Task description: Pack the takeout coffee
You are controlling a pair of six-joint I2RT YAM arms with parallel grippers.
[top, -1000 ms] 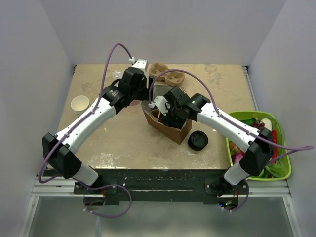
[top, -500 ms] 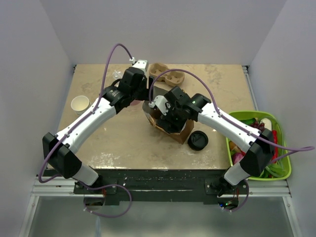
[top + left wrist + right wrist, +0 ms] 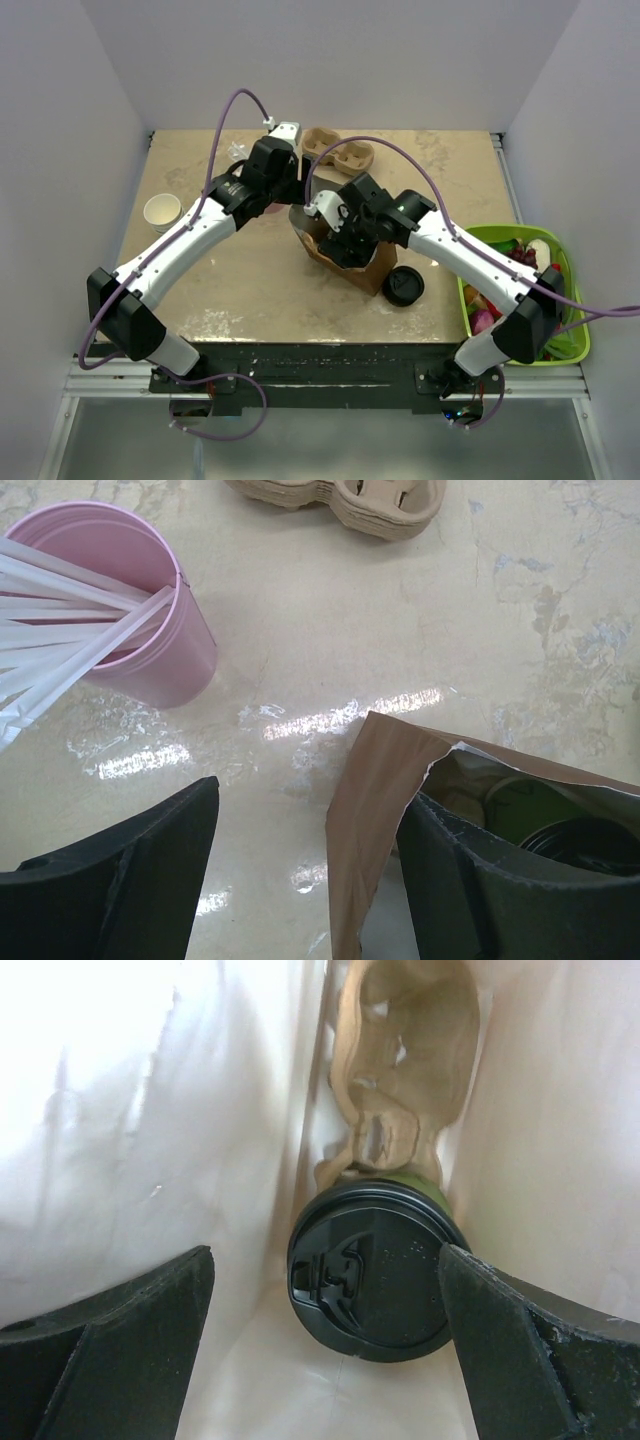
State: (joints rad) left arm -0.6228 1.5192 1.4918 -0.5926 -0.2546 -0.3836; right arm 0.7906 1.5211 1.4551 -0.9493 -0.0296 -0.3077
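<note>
Deep inside the brown paper bag [image 3: 372,815] at mid-bench, the takeout coffee [image 3: 372,1272] sits beside a moulded pulp carrier [image 3: 400,1055], with its black lid facing the bag's mouth. We read its long axis as running down the depth of the bag, near upright.

The right gripper [image 3: 325,1255] hangs over it with jaws spread wider than the lid and clamped on nothing. We cannot tell whether one finger brushes the lid's edge. The left gripper [image 3: 308,792] straddles the bag's torn rim, jaws wide apart, one finger outside and one inside, pinching nothing.

We judge the cup light. Its paper wall looks soft enough to dent, and its lid hard, slick and liable to pop off. Any hold belongs on the wall just under the lid's rim, where it is stiffest, and should be gentle.

A black disc [image 3: 403,286] lies on the bench [image 3: 250,285] just beside the bag; it looks like a cup lid.
</note>
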